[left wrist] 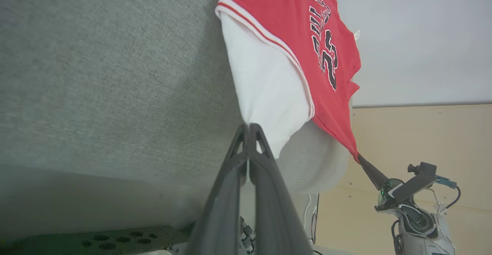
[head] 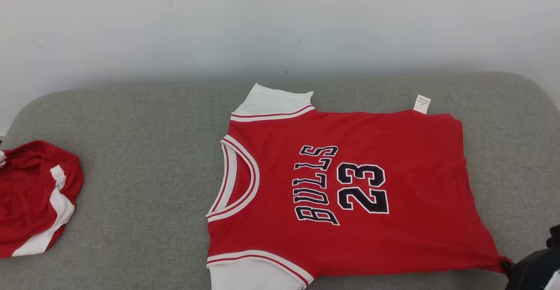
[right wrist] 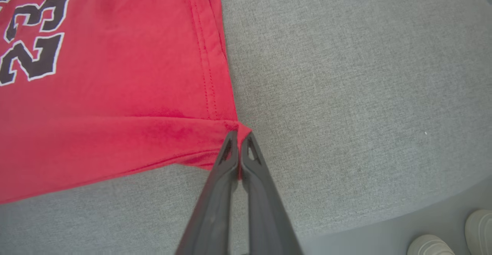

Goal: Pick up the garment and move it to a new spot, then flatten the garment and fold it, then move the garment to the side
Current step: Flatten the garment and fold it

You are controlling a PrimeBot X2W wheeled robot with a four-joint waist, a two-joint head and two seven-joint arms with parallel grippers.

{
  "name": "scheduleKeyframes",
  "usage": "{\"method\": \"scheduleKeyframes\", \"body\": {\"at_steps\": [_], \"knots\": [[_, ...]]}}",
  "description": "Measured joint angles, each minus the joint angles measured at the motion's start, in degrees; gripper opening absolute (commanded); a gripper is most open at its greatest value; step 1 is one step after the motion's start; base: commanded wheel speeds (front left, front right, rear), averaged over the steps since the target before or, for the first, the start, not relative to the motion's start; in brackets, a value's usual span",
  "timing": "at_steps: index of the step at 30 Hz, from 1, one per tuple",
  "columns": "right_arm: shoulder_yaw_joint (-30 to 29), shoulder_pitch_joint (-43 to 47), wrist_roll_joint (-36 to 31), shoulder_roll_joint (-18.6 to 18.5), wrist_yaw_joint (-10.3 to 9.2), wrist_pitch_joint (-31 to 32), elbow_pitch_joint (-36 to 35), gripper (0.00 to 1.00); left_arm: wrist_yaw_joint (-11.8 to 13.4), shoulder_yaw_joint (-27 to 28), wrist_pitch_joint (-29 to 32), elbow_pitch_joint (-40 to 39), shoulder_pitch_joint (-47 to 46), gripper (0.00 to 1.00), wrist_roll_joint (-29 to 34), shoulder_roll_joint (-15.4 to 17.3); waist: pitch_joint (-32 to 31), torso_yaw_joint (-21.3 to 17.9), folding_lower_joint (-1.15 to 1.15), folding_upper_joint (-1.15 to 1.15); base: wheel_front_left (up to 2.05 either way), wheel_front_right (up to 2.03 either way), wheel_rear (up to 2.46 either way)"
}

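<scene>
Now I pinch the near edge of the jersey (head: 341, 185), which is spread face-up on the grey cushion (head: 131, 172).

My left gripper (left wrist: 249, 126) is clamped shut on the tip of the white sleeve (left wrist: 265, 93), and my right gripper (right wrist: 239, 135) is shut on the red hem corner (right wrist: 230, 126). To flatten well, I judge both hands should draw toward me evenly and low, then ease outward, so the slanting creases near the hem go without dragging the far sleeve askew. Both arms reach from the cushion's near side, fingers long and low along the fabric and well apart across the garment. A red-and-white bundle (head: 30, 198) lies well off to my left, clear of the pull.
</scene>
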Motion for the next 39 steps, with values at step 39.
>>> {"method": "scheduleKeyframes", "body": {"at_steps": [39], "knots": [[-2.50, -13.62, -3.85, 5.94, 0.00, -15.85, 3.50, 0.00, -4.56, -1.69, -18.56, 26.08, -38.66, 0.00, 15.11, -12.17, 10.04, -1.25, 0.02, 0.00, 0.00, 0.00, 0.00]]}}
